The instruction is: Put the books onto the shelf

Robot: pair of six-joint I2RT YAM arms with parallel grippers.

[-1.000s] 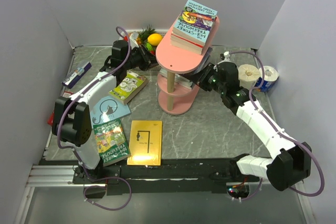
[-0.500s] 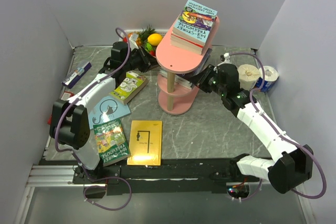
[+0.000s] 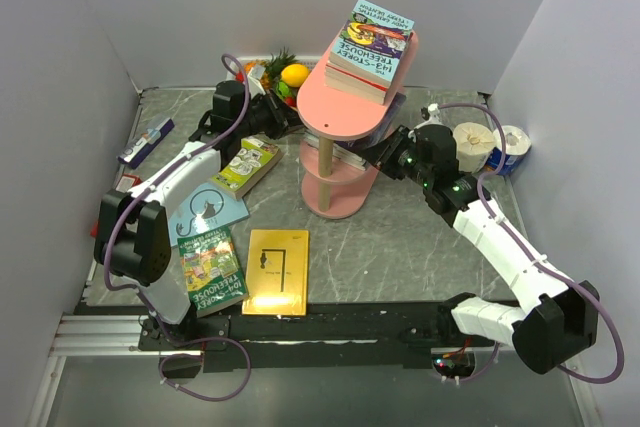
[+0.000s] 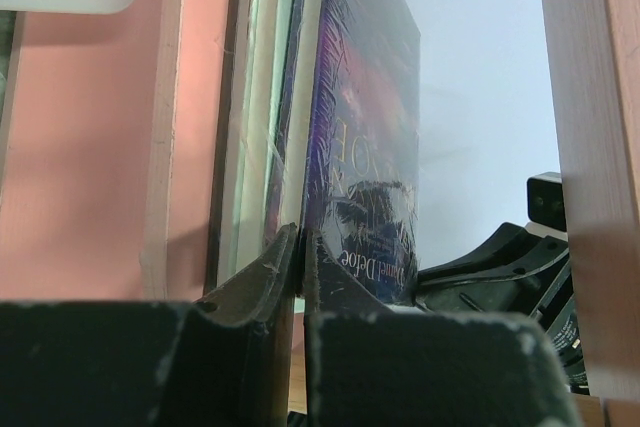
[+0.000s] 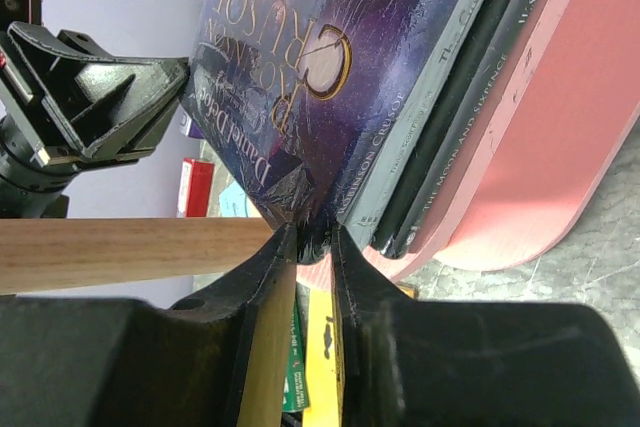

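The books (image 3: 371, 45) are partly put away. One stack is seen on the top tier (image 3: 340, 107) of the pink shelf (image 3: 338, 197), and more are laid flat on the middle tier (image 5: 560, 147). The purple book (image 5: 300, 67) is laid on top of that middle pile, with one corner sticking out past the edge. That corner is pinched by the right gripper (image 5: 310, 237), with one finger pressed on each side of it. The left gripper (image 4: 298, 247) is shut tight with nothing inside it. Its closed tip is held at the other end of the same pile, right by the purple book, but it cannot be told if the book is really touched. Very little has been changed in the last second: the right arm has been moved a tiny bit away from the shelf, and the purple book is kept in the same spot. This is taken to mean that the book is nearly home and is only being nudged straight, so it can likely be let go soon. Four more are left on the desk (image 3: 420, 237) near the left arm: a green-and-white book (image 3: 245, 163), a light-blue book (image 3: 208, 213), a green book (image 3: 212, 272) and a yellow book (image 3: 277, 272). These are not yet put away, so the job is judged to be a bit past half done.
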